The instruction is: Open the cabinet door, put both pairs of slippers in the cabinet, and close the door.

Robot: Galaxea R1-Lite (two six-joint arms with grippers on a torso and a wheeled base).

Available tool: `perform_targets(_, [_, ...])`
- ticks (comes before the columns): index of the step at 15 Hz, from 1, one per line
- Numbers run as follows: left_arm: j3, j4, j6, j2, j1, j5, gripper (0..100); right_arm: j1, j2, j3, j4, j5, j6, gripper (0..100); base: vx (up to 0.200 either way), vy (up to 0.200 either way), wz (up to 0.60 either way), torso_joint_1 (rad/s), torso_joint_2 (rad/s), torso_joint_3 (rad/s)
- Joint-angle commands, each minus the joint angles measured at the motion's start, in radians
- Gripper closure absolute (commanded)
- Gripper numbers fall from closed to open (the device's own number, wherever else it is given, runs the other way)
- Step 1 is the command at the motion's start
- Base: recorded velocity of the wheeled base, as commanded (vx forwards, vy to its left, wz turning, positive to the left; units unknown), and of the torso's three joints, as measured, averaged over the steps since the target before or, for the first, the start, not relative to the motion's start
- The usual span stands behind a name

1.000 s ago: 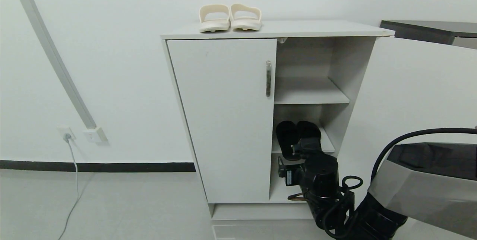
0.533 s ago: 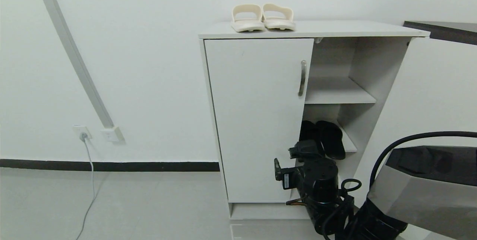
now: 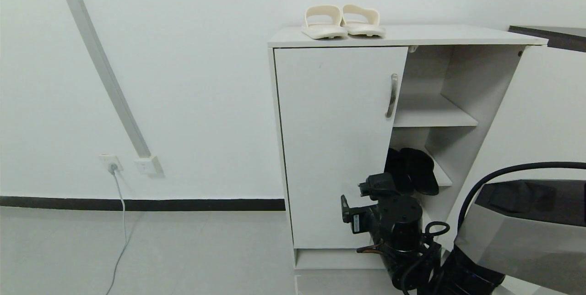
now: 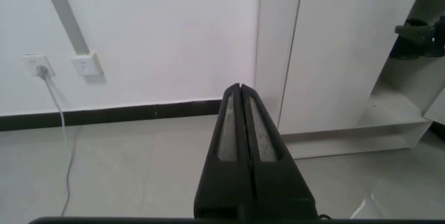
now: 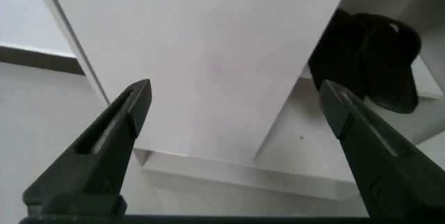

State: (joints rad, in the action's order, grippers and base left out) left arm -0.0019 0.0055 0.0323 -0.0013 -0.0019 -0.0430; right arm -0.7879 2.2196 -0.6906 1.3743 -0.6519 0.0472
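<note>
The head camera looks forward and slightly down from well back. It takes in the whole white cabinet (image 3: 341, 148) right of centre, with wall and floor filling the left of the frame. The left wrist camera sits low, facing along the pressed-together left gripper (image 4: 240, 90) toward the wall socket (image 4: 36, 65) and the cabinet's foot, both shared with the head view. The right wrist camera is close to the closed door (image 5: 208, 50), looking between the spread fingers of the right gripper (image 5: 235, 90) at its lower part and the cabinet's foot, with the black slippers (image 5: 379, 53) off at the upper right.

Black arm (image 3: 398, 221), arching black cable (image 3: 549, 163), grey shell (image 3: 517, 240), dark tapered gripper fingers (image 5: 104, 147)
</note>
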Motion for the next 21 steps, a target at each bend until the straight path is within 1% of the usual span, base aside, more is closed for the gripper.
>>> perform_targets(1, [0.000, 0.001, 0.000, 0.001, -0.001, 0.000, 100, 0.002, 0.002, 0.002, 0.000, 0.000, 0.000, 0, 0.000, 0.000, 0.00, 0.000, 0.00, 0.000])
perform_targets(8, [0.000, 0.001, 0.000, 0.001, -0.001, 0.000, 100, 0.032, -0.005, 0.010, -0.001, 0.000, -0.017, 0, 0.000, 0.000, 0.00, 0.000, -0.01, -0.011])
perform_targets(10, [0.000, 0.001, 0.000, 0.001, -0.001, 0.000, 100, 0.032, -0.005, 0.008, -0.001, 0.000, -0.018, 0, 0.000, 0.000, 0.00, 0.012, -0.19, -0.269])
perform_targets(13, [-0.001, 0.001, 0.000, 0.001, -0.001, 0.000, 100, 0.032, -0.005, 0.010, -0.001, 0.000, -0.018, 0, 0.000, 0.000, 0.00, 0.036, -0.44, -0.351])
perform_targets(21, [0.000, 0.001, 0.000, 0.001, -0.001, 0.000, 100, 0.030, -0.005, 0.014, 0.002, 0.000, -0.040, 0, 0.000, 0.000, 0.00, 0.121, -0.46, -0.343])
